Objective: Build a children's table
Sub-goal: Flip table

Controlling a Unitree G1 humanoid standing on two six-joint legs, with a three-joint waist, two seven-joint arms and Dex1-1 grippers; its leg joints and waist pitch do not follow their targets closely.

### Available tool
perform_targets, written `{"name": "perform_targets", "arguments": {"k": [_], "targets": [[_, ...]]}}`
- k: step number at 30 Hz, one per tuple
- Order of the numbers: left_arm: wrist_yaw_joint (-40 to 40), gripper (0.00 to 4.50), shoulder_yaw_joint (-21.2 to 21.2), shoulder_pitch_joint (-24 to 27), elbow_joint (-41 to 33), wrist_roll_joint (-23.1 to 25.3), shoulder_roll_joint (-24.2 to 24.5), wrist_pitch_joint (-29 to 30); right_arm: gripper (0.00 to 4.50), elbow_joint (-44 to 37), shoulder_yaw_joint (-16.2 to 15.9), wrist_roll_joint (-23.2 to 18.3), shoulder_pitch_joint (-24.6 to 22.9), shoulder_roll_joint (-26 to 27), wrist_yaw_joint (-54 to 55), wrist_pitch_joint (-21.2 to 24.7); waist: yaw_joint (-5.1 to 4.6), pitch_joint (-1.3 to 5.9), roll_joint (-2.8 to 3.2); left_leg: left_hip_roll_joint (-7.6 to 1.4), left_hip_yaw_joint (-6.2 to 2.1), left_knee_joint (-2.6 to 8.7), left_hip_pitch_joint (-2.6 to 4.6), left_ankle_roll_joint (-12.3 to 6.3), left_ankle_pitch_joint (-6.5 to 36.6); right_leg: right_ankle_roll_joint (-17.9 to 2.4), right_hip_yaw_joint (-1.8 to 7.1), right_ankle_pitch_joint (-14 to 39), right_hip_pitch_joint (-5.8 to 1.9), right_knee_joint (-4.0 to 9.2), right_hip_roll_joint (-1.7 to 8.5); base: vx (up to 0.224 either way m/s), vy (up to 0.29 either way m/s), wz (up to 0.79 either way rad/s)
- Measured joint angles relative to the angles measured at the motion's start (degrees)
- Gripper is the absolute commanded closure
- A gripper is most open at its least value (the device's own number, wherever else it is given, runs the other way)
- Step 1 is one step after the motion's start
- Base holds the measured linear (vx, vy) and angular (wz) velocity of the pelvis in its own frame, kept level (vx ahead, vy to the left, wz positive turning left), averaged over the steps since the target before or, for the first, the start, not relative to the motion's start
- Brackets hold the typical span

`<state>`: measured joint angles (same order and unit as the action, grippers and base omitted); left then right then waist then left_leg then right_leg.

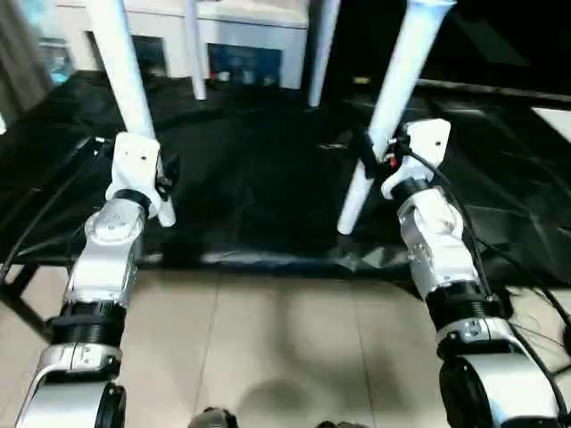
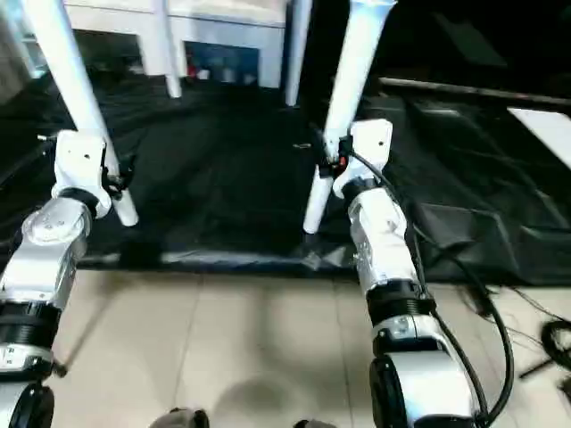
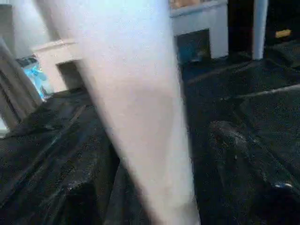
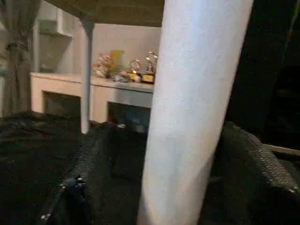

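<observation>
The white children's table stands with its legs pointing down on the black cloth, and the underside of its top (image 4: 108,9) shows overhead. My left gripper (image 1: 153,165) is shut on the near left leg (image 1: 125,71), low on the tube. My right gripper (image 1: 379,152) is shut on the near right leg (image 1: 401,71); its black fingers (image 4: 93,164) flank the white tube (image 4: 197,117). Both near legs slant, and their lower ends sit close to the cloth's front edge. The two far legs (image 1: 194,53) (image 1: 321,53) stand behind. The top itself is cut off above the eye views.
The black-draped work table (image 1: 259,178) ends at a front edge just beyond my forearms, with tiled floor (image 1: 268,339) below. A white shelf unit (image 1: 250,36) with trophies (image 4: 136,68) stands at the back. Cables (image 2: 535,339) lie on the floor at right.
</observation>
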<state>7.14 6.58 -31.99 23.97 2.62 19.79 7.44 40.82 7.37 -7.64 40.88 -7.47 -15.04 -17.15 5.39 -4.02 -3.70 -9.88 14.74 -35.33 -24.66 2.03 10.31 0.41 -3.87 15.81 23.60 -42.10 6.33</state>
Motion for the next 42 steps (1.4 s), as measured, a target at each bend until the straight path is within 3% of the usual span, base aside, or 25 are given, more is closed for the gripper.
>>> {"name": "perform_targets", "arguments": {"k": [1, 2, 3, 4, 6, 10, 14, 20, 23, 25, 28, 30, 33, 37, 42], "targets": [[-0.1, 0.80, 0.4, 0.7, 0.0, 0.0, 0.1, -0.1, 0.86, 0.1, -0.1, 0.0, 0.0, 0.1, 0.0, 0.0, 0.88, 0.25, 0.56, 0.40, -3.35, -3.02, -0.02, 0.45, 1.6, 0.0, -0.14, 0.0, -0.40, -0.03, -0.10, 0.134, -0.129, -0.19], [-0.1, 0.71, 0.5, 0.6, 0.1, 0.1, 0.2, -0.1, 0.80, 0.1, -0.1, 0.0, 0.0, 0.0, 0.0, -0.4, 1.05, 0.30, 1.34, 1.08, -6.87, -4.88, 0.71, 0.51, 1.6, -0.1, -0.91, -0.1, -0.39, 0.22, -0.22, 0.070, 0.007, -0.14], [-0.1, 0.61, 0.4, 0.0, -0.1, 0.0, 0.3, -0.4, 0.75, 0.1, 0.2, -0.1, 0.0, 0.0, 0.1, -0.7, 0.77, 0.37, 1.76, 0.72, -7.60, -4.00, 1.72, 1.61, 2.4, -0.3, -1.92, -0.4, -0.20, 0.71, -0.20, 0.070, 0.007, -0.14], [-0.1, 0.46, 0.3, 0.0, -0.2, 0.0, 0.2, -0.4, 0.54, 0.3, 0.2, -0.3, 0.0, 0.1, 0.1, -0.6, 0.33, 0.37, 1.96, 0.05, -7.07, -3.16, 1.61, 1.51, 1.8, -0.9, -1.53, -1.1, -0.22, 1.86, -1.17, 0.000, 0.000, 0.00], [-0.5, 0.31, 0.6, 0.2, -0.3, 0.1, 0.8, -0.2, 0.40, 0.4, 0.1, -0.5, 0.1, 0.3, 0.1, -0.5, -0.33, 0.36, 2.05, -0.12, -6.73, -2.12, 1.53, 1.19, 1.0, -1.7, -1.39, -3.6, -0.49, 3.84, -1.56, 0.000, 0.000, 0.00], [-0.3, 0.01, 1.2, 1.6, -2.4, -0.8, 0.6, 0.2, 0.04, -0.3, 0.5, -1.2, -0.2, 0.4, 0.2, 0.8, -0.81, 0.37, 2.03, -0.17, -6.27, -1.37, 1.73, 1.19, 0.8, -1.6, -1.24, -3.9, -0.50, 4.40, -1.58, 0.000, 0.000, 0.00], [0.1, 0.01, 1.8, 5.3, -6.8, -2.9, -0.7, 0.2, 0.04, -6.1, 1.1, -1.6, -4.3, 0.7, 1.9, 2.0, -0.59, 0.37, 2.03, -0.34, -6.00, -0.77, 1.86, 1.31, 0.6, -1.6, -1.26, -3.9, -0.47, 4.70, -1.65, 0.000, 0.000, 0.00], [-1.3, 0.01, 3.4, 12.9, -14.7, -5.1, -4.6, -6.7, 0.04, -20.0, 0.4, 0.2, -14.2, 1.3, 4.7, 2.0, -0.38, 0.37, 2.00, -0.66, -5.71, -0.36, 1.79, 1.17, 0.3, -1.4, -1.27, -3.9, -0.40, 5.19, -1.89, 0.000, 0.000, 0.00], [-1.1, 0.01, 4.3, 18.6, -21.6, -7.1, -6.8, -11.2, 0.04, -30.9, -0.8, -1.4, -21.8, 2.7, 3.9, 3.2, -0.39, 0.41, 1.94, -0.88, -5.36, -0.12, 2.10, 1.18, 0.3, -1.4, -1.23, -3.9, -0.59, 5.41, -1.94, 0.000, 0.000, 0.00], [0.6, 0.01, 4.7, 25.8, -27.8, -10.7, -8.8, -11.1, 0.04, -39.2, -2.9, -3.8, -30.4, 2.9, 1.9, 5.8, -0.40, 0.48, 1.89, -0.95, -4.90, 0.33, 2.61, 1.20, 0.3, -1.2, -1.00, -3.8, -0.92, 5.69, -1.95, 0.000, 0.000, 0.00], [2.8, 0.01, 4.0, 32.9, -30.5, -13.3, -9.7, -8.6, 0.04, -42.8, -5.8, -4.0, -37.7, 2.2, 0.9, 9.9, -0.49, 0.53, 1.81, -0.97, -4.80, 0.67, 2.61, 1.21, 0.3, -0.8, -0.89, -3.9, -0.84, 6.07, -2.05, 0.000, 0.000, 0.00], [3.1, 0.01, 2.4, 36.3, -31.2, -13.2, -10.2, -6.9, 0.04, -43.2, -6.9, -3.6, -40.8, 2.1, 0.9, 12.6, -0.47, 0.56, 1.75, -0.95, -4.74, 0.76, 2.71, 1.21, 0.3, -0.7, -0.76, -3.9, -0.86, 6.11, -2.08, 0.000, 0.000, 0.00], [0.2, 0.01, 0.9, 38.2, -29.9, -9.0, -11.1, -5.0, 0.04, -41.1, -7.5, -0.6, -42.6, 2.5, 2.5, 16.3, -0.47, 0.61, 1.69, -0.93, -4.74, 0.85, 2.72, 1.21, 0.3, -0.6, -0.70, -3.9, -0.85, 6.24, -2.11, 0.000, 0.000, 0.00], [-0.5, 0.01, 0.0, 39.7, -27.3, -5.5, -10.6, -6.9, 0.04, -38.1, -7.3, 1.1, -43.4, 2.2, 3.5, 17.0, -0.58, 0.60, 1.74, -0.91, -4.75, 0.86, 2.70, 1.21, 0.3, -0.5, -0.70, -4.0, -0.89, 6.58, -2.11, 0.000, 0.000, 0.00], [-0.1, 0.01, -0.6, 41.0, -26.4, -4.8, -10.0, -9.3, 0.04, -38.1, -7.8, 1.2, -43.6, 2.0, 3.5, 16.7, -1.01, 0.69, 1.90, -0.77, -4.75, 0.90, 2.73, 1.20, 0.3, -0.3, -0.44, -4.2, -1.08, 7.12, -2.14, 0.000, 0.000, 0.00]]}}
